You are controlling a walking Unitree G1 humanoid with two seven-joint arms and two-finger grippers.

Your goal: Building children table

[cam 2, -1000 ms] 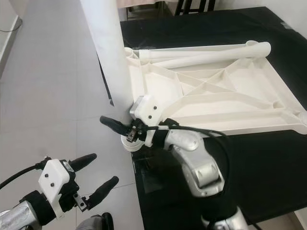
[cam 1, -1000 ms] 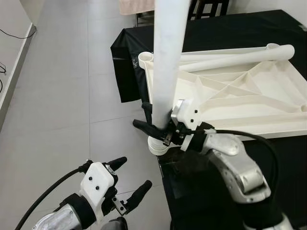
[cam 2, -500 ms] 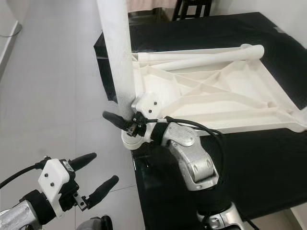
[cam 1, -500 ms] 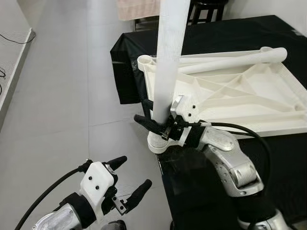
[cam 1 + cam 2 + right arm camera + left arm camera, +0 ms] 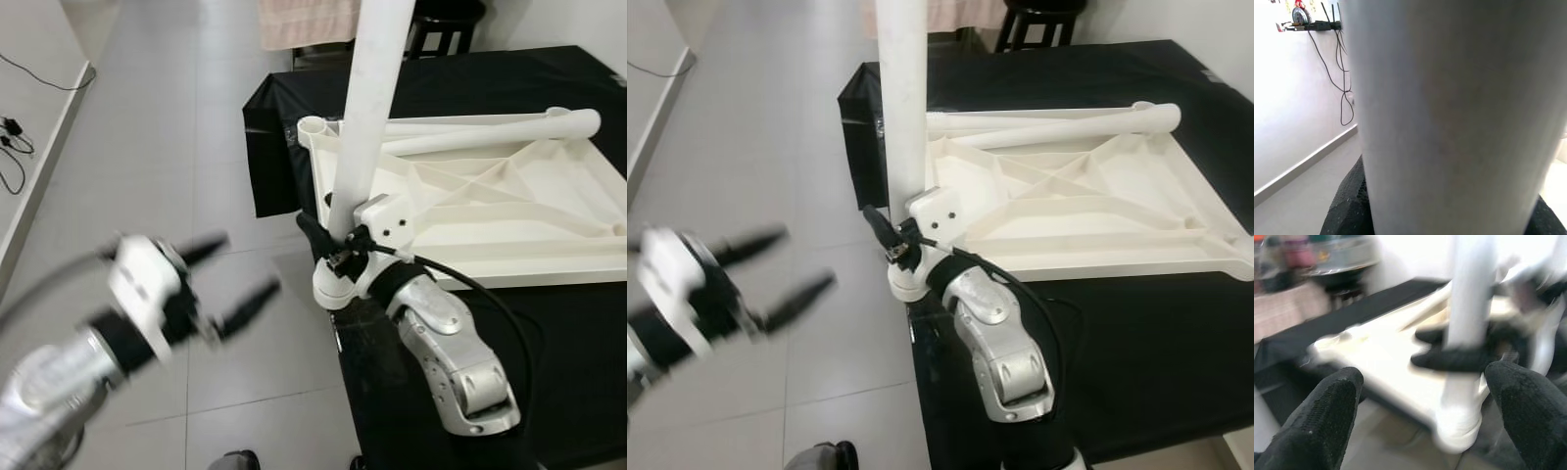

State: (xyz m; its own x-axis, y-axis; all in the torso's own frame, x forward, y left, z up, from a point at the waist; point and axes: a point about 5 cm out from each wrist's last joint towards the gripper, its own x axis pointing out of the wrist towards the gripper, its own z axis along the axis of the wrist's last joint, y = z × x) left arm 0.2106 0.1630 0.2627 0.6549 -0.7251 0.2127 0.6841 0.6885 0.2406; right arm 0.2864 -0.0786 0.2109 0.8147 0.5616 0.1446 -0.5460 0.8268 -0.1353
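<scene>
Your right gripper (image 5: 331,250) is clenched on the lower part of the upright white table leg (image 5: 367,117), whose foot stands in the near corner socket (image 5: 338,292) of the white tabletop (image 5: 490,211) — so the step in hand appears to be seating or twisting this leg home. The tabletop lies upside down, its ribbed underside facing up, and two further legs (image 5: 490,130) lie across its far edge, not yet fitted. In the right wrist view the leg's pale shaft sits pressed between the black pads (image 5: 1349,208). Your left gripper (image 5: 220,279) hovers over the floor beside the corner, blurred, its two fingers spread apart and holding nothing; the left wrist view looks between those fingers (image 5: 1327,416) straight at the leg and socket. The next move, by judgement, calls for keeping the leg plumb while it is driven in, perhaps with the left gripper steadying the socket or shaft — a tilt could jam it or shift the tabletop. The work rests on a surface draped in black cloth (image 5: 470,83), the socket corner overhanging its edge. Around it lies a pale grey tiled floor (image 5: 147,127), with a white skirting and a dark cable (image 5: 24,73) at the far left, and a dark stool (image 5: 1043,15) beyond.
</scene>
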